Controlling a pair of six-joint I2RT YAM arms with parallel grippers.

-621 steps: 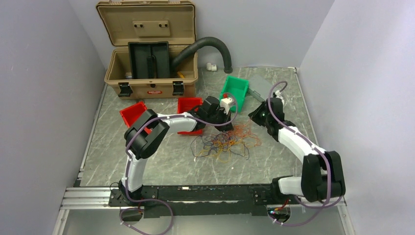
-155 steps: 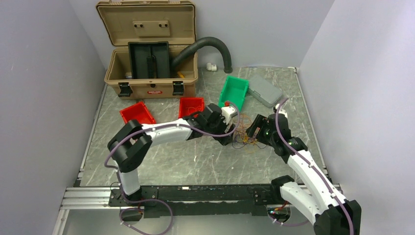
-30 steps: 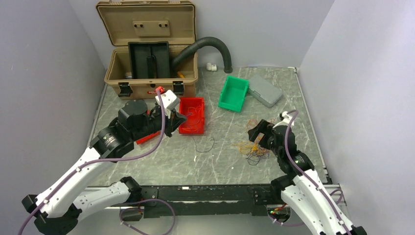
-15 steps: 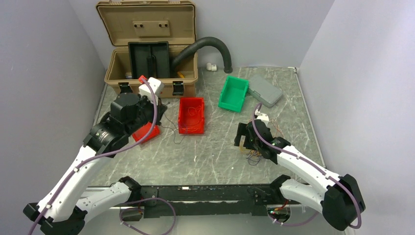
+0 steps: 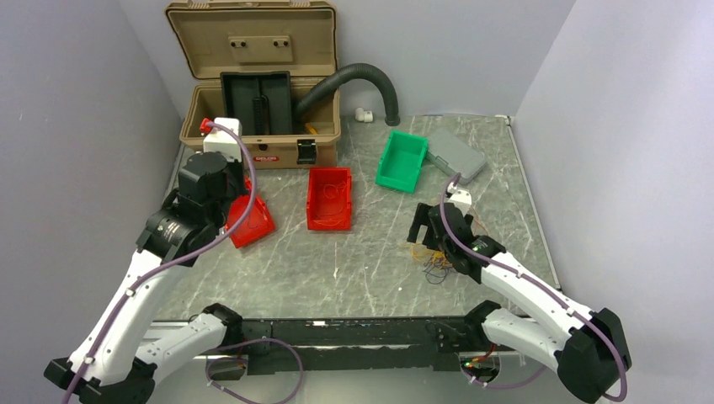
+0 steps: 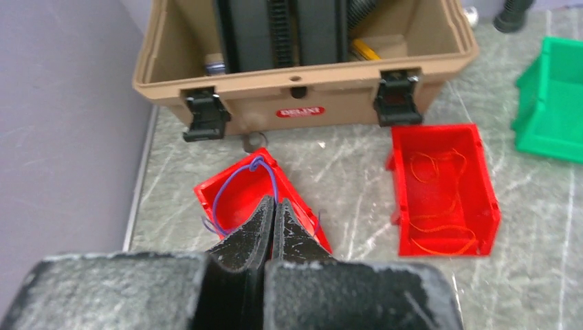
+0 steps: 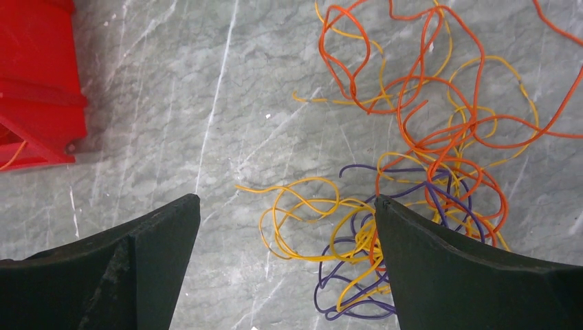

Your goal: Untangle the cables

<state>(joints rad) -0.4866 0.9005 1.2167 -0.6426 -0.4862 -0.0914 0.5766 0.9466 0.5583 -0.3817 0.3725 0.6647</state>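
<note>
Marble tabletop (image 5: 362,269): right hand (image 7: 287,203) (jaws wide) hovers over cables (image 7: 412,175).

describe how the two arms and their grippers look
Both the left arm and the right arm have white link shells with chunky black joints, and a thin purple cable loops along each. A white boxy camera block sits at each wrist, the left one with a red tip. The left gripper and right gripper have matte black, wedge-shaped fingers.
</note>
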